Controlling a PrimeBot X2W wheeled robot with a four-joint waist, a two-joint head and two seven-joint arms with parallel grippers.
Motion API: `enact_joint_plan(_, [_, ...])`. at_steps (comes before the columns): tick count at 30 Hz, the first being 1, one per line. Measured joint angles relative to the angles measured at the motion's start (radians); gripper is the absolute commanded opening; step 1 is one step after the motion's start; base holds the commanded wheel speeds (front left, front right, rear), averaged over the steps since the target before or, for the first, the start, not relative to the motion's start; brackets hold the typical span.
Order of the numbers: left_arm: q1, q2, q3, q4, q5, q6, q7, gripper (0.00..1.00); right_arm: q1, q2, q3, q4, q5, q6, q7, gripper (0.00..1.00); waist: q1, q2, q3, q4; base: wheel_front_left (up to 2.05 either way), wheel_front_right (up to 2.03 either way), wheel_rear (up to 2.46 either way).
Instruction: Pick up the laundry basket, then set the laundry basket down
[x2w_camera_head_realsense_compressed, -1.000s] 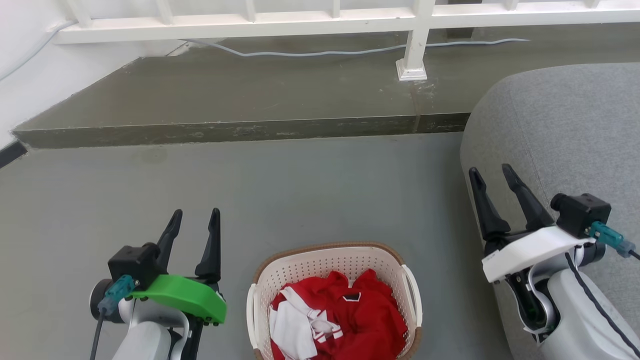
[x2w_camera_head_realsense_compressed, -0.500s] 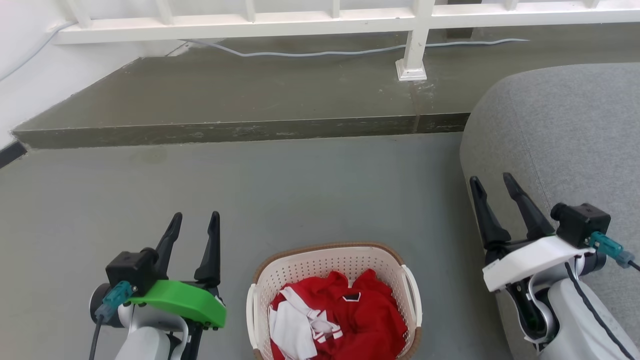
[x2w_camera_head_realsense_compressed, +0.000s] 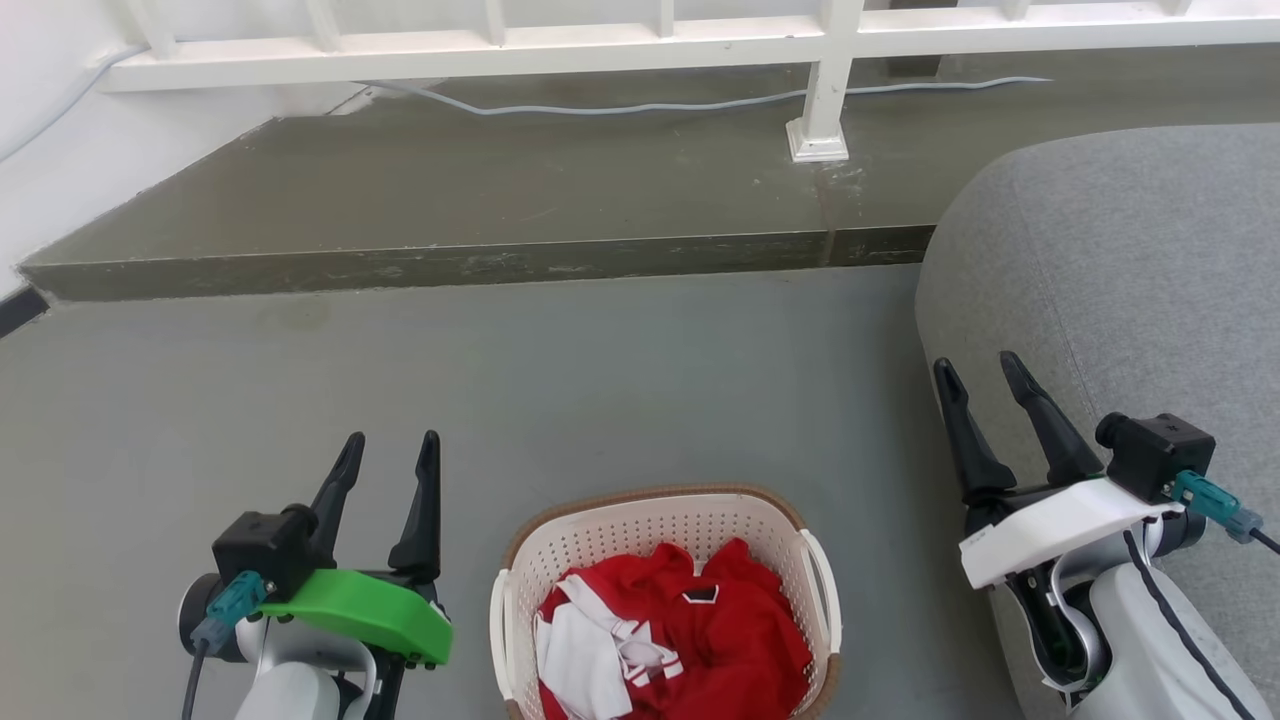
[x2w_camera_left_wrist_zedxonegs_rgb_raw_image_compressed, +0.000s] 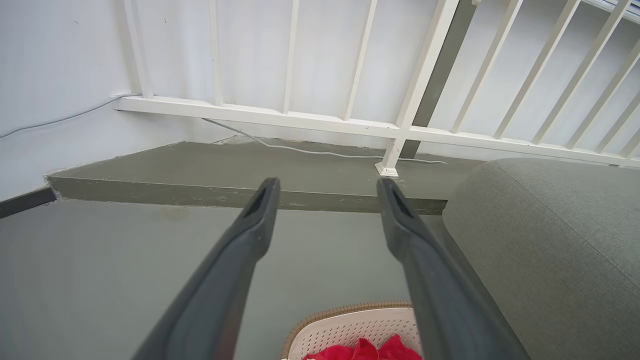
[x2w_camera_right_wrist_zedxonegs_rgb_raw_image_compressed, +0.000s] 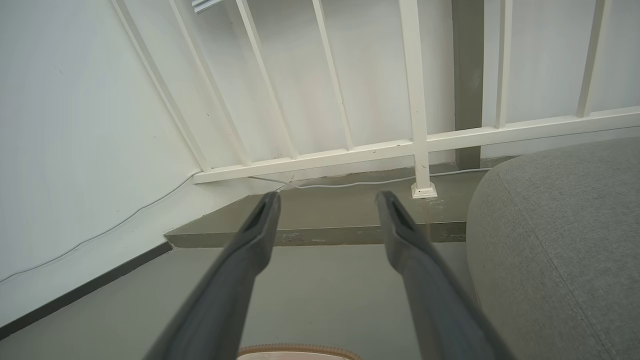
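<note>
The left tool has two long, dark grey fingers that taper to narrow tips. They rise from a bright green cover with small dark screws along its lower edge. The right tool has the same fingers, set on a white cover. Each wrist carries a black boxy camera with a teal plug and a thin dark cable. Both forearms are pale grey-white and rounded.
</note>
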Motion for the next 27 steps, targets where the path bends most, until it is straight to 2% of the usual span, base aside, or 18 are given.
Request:
enact_joint_plan(4, [0.002,-0.003,0.003,0.001,0.006,-0.009,0.0,1.0,0.001,0.004,-0.007,0.001,-0.005,0.008,0.0,1.0,0.0,0.0,-0.001,-0.002,0.0,0.0,0.0])
enact_joint_plan(5, [0.004,-0.004,0.002,0.005,0.006,-0.01,0.001,0.0,0.001,0.006,-0.008,0.003,-0.006,0.008,0.0,0.0,0.0,0.0,-0.001,-0.002,0.0,0.0,0.0])
enact_joint_plan(13, [0.031,-0.013,0.002,0.038,-0.022,-0.01,0.011,0.0,0.036,0.021,-0.013,0.033,0.031,0.008,0.005,0.0,0.0,0.0,-0.003,-0.002,0.0,0.0,0.0])
enact_joint_plan(27, [0.031,-0.016,0.042,0.038,-0.206,-0.014,0.056,0.0,0.036,0.032,-0.055,0.031,0.22,0.008,0.053,0.0,0.0,0.0,-0.01,0.001,0.0,0.0,0.0])
